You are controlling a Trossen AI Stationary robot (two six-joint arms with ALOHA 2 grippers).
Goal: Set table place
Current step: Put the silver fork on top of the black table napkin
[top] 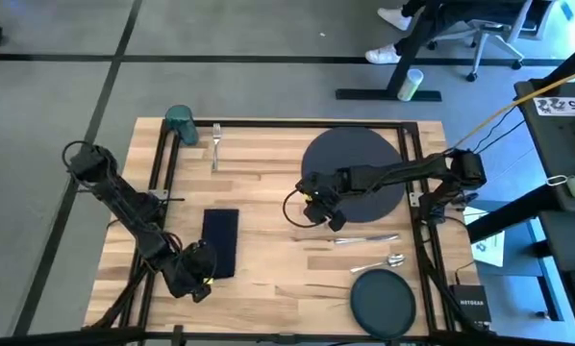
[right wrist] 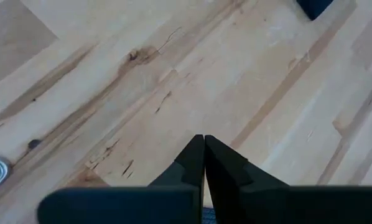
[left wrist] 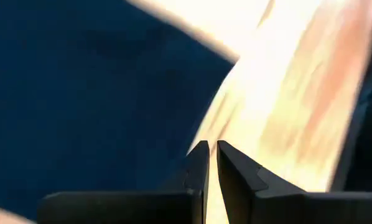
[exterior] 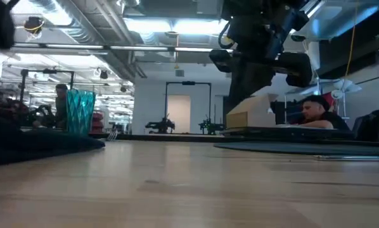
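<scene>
On the wooden table, the navy napkin lies flat at the near left. My left gripper is by its near edge, shut, with its tips at the napkin's edge. My right gripper is shut and hangs above bare wood, by the near-left rim of the large charger. The teal cup and the fork are at the far left. The knife, the spoon and the smaller dark plate lie at the near right. My left gripper has its shut fingertips right at the napkin's edge. I cannot tell whether they touch the cloth. Nothing shows between them.
Black rails run along the table's sides. Bare wood lies in the middle, between the napkin and the knife. In the low view a person sits beyond the far edge. An office chair and a desk stand past the table's far right.
</scene>
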